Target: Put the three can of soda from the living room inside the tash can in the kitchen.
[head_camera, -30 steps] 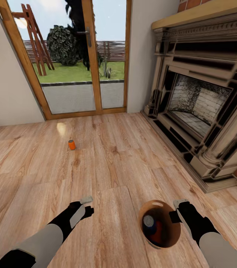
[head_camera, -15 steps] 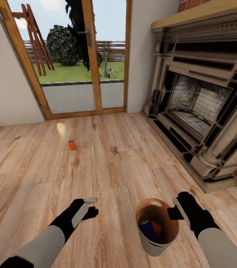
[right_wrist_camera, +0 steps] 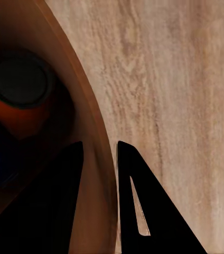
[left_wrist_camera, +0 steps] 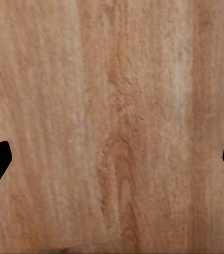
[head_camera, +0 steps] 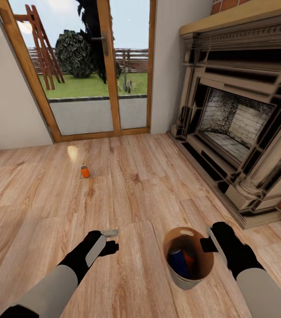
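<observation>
The tash can, a small round bin with a coppery inner wall, hangs just above the wood floor at the lower right. My right gripper is shut on its rim. In the right wrist view one finger lies inside the wall and one outside. A dark blue can of soda and an orange one lie inside; the orange can's grey top shows. Another orange can stands on the floor ahead to the left. My left gripper hovers open over bare planks, holding nothing.
A large fireplace with a raised hearth edge fills the right side. A glass patio door with a wooden frame closes the far wall. Light wood floor stretches between me and the standing can.
The bin, tipped toward the camera a second ago, now hangs nearly upright in my right gripper and sits slightly higher. My left gripper has edged forward and to the right.
</observation>
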Robot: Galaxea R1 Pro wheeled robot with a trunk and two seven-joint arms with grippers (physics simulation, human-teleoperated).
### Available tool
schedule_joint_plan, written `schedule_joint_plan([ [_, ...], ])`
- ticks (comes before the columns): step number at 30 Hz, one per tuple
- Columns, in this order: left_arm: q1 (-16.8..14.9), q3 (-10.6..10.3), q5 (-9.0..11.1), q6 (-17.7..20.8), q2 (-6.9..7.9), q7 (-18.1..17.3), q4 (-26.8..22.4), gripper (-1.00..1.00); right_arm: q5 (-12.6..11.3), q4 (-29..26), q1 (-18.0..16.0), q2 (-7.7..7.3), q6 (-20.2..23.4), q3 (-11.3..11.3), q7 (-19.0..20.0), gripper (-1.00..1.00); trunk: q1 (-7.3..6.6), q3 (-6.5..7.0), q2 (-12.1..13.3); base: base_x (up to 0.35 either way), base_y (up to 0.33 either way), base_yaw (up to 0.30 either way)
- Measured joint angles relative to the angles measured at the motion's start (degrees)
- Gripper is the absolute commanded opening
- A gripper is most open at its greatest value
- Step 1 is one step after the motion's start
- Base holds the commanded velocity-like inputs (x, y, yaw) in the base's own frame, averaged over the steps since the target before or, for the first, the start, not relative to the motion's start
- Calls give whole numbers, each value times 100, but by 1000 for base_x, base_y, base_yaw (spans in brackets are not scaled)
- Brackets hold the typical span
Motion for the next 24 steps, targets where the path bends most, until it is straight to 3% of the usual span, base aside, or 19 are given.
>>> schedule_joint_plan([
  [6,0,3,0,-9,-9,7,-29,100,-166,-850,18,40,0,15,16,-100,-1,1,0,0,0,0],
  [11,0,2,0,-9,-6,4,-36,100,-31,-1018,32,42,0,25,4,-100,0,1,0,0,4,0],
  [15,0,2,1,-9,-8,-6,-37,100,-63,-1077,35,43,0,27,7,-100,0,0,0,29,81,0],
  [24,0,13,8,-16,3,-37,-36,100,-46,-1097,36,29,0,23,7,-100,0,0,0,85,234,0],
])
